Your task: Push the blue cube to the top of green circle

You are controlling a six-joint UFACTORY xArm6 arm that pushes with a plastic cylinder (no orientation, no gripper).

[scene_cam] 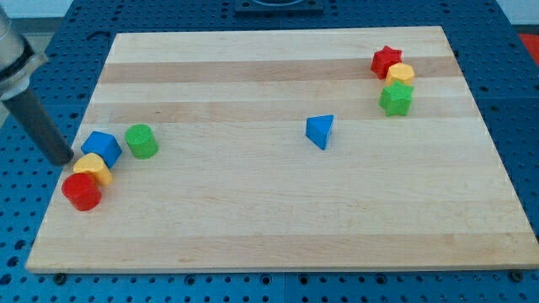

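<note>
I see the blue cube (102, 147) near the worktop's (278, 219) left edge, roughly at mid-height of the view. The green circle (141, 140), a short upright cylinder, stands just beside it on the view's right, a narrow strip of wood showing between the two. They sit almost level, the cube a shade lower.

Below the cube, touching it or very nearly so, a yellow block (93, 168) with a rounded outline leans toward the view's bottom left, and a red cylinder (82, 192) sits against that one, closest to the worktop's left edge. Those three run in a slanting chain.

My tip (63, 158) is just left of the blue cube, right at the board's left edge; I cannot tell whether it touches the cube. The dark rod rises from it toward the view's top left. My arm carries a gripper, but I cannot make out the state of its jaws.

Well apart, near the middle, lies a blue triangular block (320, 131). In the view's top right corner a red star (386, 61), a yellow block (401, 75) and a green star (396, 98) cluster in a short column, each touching the next.
</note>
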